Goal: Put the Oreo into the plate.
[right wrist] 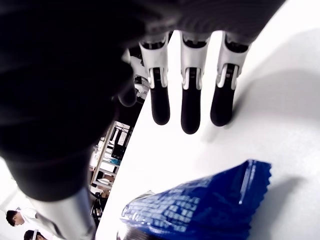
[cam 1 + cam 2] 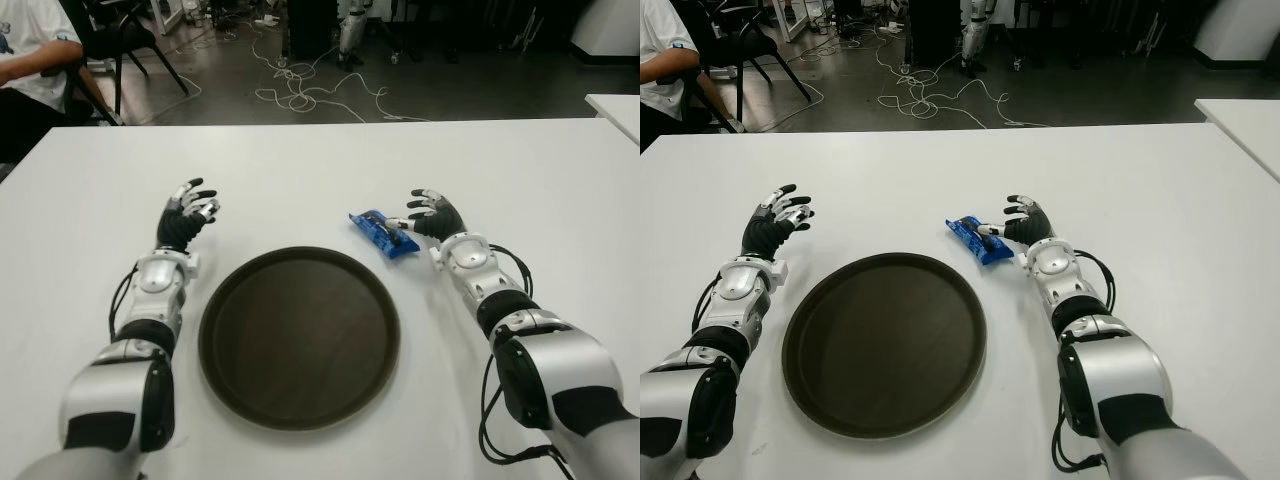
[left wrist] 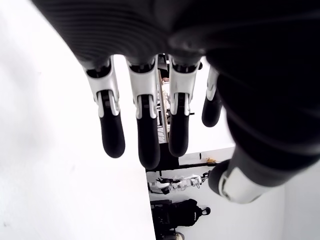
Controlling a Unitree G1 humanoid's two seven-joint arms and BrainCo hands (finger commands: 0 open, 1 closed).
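The Oreo is a blue packet [image 2: 381, 233] lying flat on the white table [image 2: 300, 170], just beyond the right rim of the round dark plate [image 2: 300, 340]. My right hand [image 2: 425, 215] is at the packet's right end, its thumb over that end and the other fingers [image 1: 190, 100] stretched out past the packet [image 1: 200, 205], not closed on it. My left hand [image 2: 190, 210] shows to the left of the plate with its fingers [image 3: 145, 130] spread and nothing in them. The plate holds nothing.
Beyond the table's far edge are loose cables on the floor [image 2: 310, 90], a dark chair [image 2: 130, 40] and a seated person in a white shirt [image 2: 30, 60] at the far left. The corner of another white table [image 2: 615, 110] shows at the right.
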